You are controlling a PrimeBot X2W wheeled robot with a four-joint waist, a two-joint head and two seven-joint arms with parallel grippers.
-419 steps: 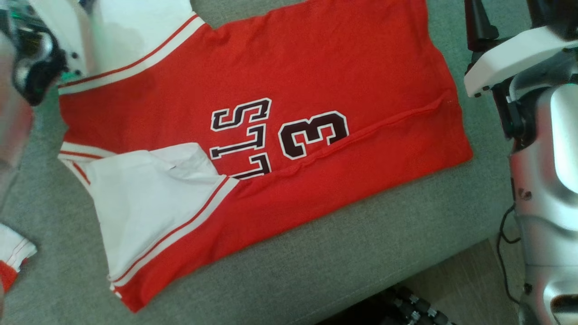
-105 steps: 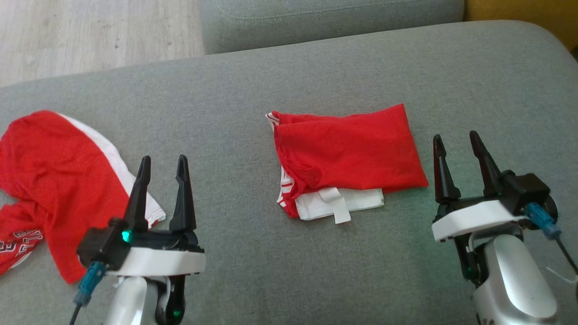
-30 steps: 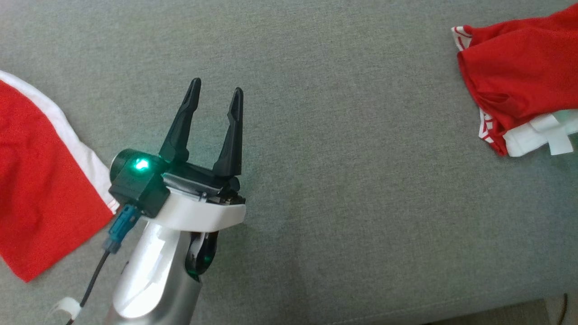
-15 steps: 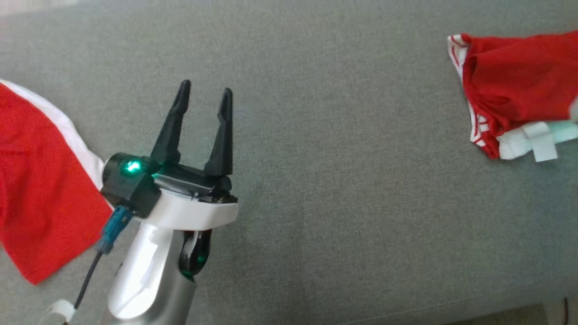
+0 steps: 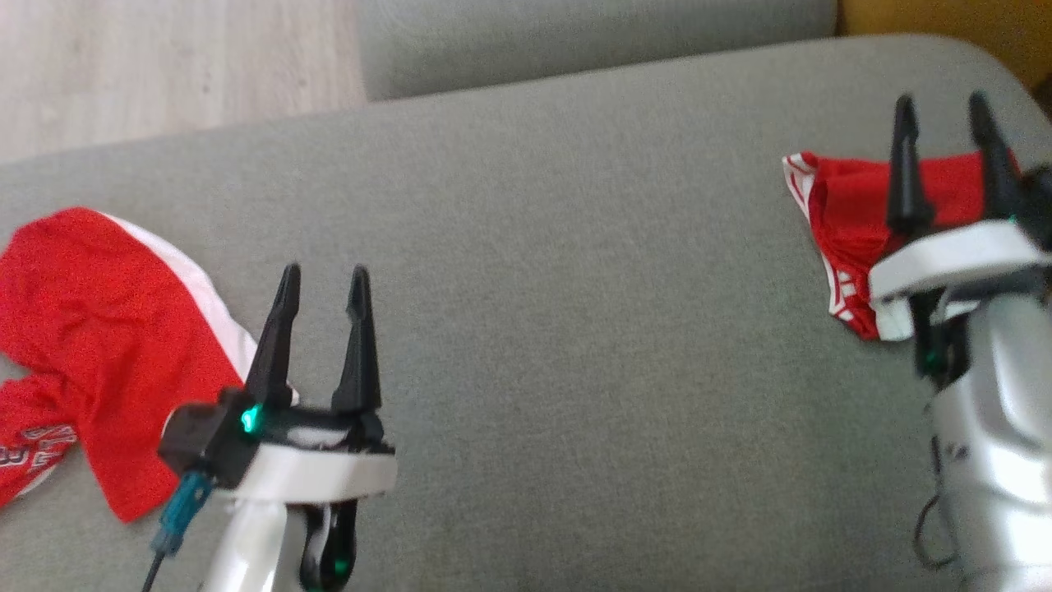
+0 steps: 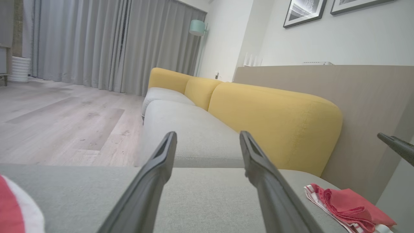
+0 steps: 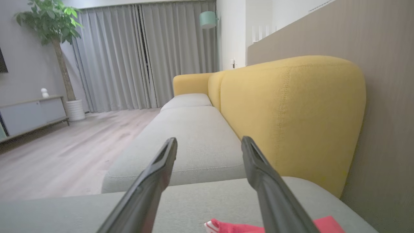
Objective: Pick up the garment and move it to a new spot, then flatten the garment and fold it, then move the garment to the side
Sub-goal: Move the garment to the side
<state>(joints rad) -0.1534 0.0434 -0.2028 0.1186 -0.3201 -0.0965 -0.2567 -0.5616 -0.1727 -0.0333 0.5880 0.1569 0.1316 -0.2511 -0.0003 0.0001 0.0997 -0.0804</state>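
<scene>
i judge the folded red-and-white fabric garment [image 5: 846,222] set aside on the grey sofa cushion [image 5: 575,288]. left gripper [image 5: 324,275] and right gripper [image 5: 941,103] stand wide, empty (nothing left).

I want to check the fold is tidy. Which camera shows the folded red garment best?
The left wrist view: the folded garment lies unobstructed, its layers visible from the side. In the head view the right gripper hides part of it. The right wrist view catches a sliver at its bottom edge.
</scene>
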